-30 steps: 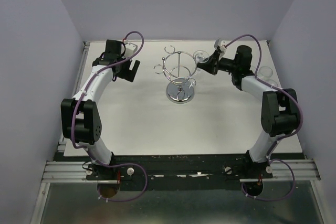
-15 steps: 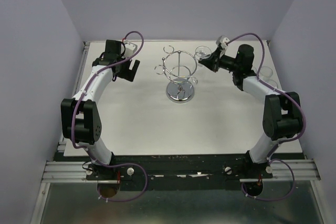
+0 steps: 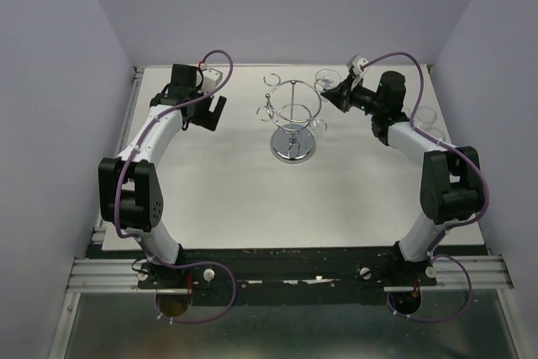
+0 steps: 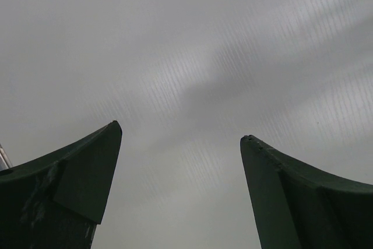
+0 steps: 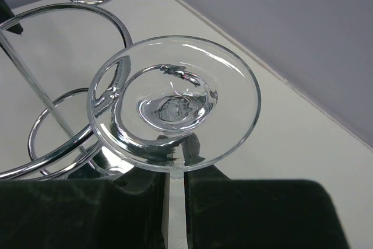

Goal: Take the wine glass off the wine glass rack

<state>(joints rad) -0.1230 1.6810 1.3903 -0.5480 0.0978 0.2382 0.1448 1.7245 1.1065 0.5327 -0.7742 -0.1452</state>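
The wine glass (image 5: 175, 100) shows its round clear foot close up in the right wrist view. My right gripper (image 5: 175, 179) is shut on its thin stem just below the foot. Seen from the top, the wine glass (image 3: 326, 82) hangs at the right of the chrome wine glass rack (image 3: 292, 121), level with its top hoop, with the right gripper (image 3: 336, 95) to the right of it. The rack's hoop and loops (image 5: 55, 80) lie left of the foot; whether the glass touches them I cannot tell. My left gripper (image 3: 214, 112) stands open left of the rack, nothing between its fingers (image 4: 93, 167).
Another clear glass (image 3: 425, 115) sits near the table's right edge, beside the right arm. The rack's shiny round base (image 3: 292, 149) rests at the back middle of the white table (image 3: 252, 199). Purple walls close in the back and both sides.
My right gripper has carried the wine glass a little up and toward the back wall. The rack has shifted slightly. The left arm has stayed put.
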